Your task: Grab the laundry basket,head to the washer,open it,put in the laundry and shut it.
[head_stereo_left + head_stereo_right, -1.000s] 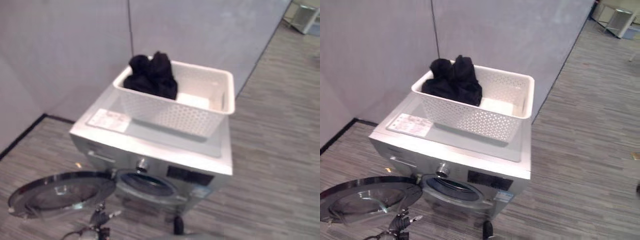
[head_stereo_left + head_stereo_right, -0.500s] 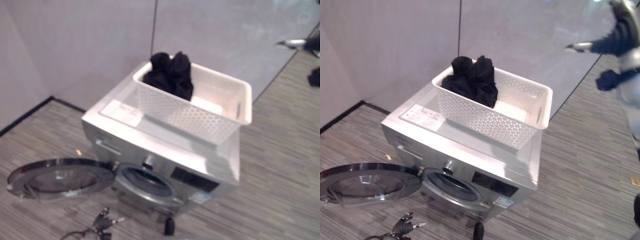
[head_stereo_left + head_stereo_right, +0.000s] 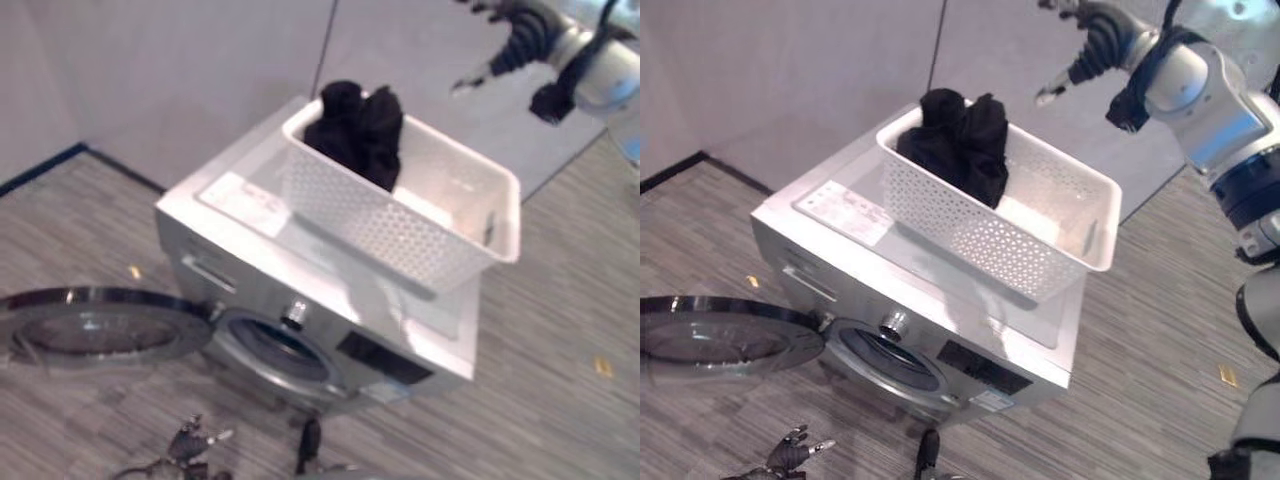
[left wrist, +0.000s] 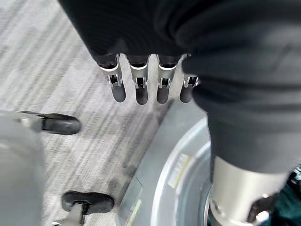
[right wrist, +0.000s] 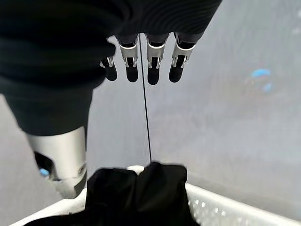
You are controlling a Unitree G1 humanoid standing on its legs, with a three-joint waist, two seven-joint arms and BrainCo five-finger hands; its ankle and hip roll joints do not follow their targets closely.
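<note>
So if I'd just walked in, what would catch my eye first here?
Probably the white laundry basket sitting on top of the washer, with black laundry heaped at its far end. Next, the washer's round door hanging wide open low at the left, and the robot's right hand raised above the basket, fingers open.

The basket [image 3: 1040,225] sits on the washer [image 3: 890,290], laundry [image 3: 960,135] in its far left end. The door [image 3: 720,335] hangs open at the washer's left front.
</note>
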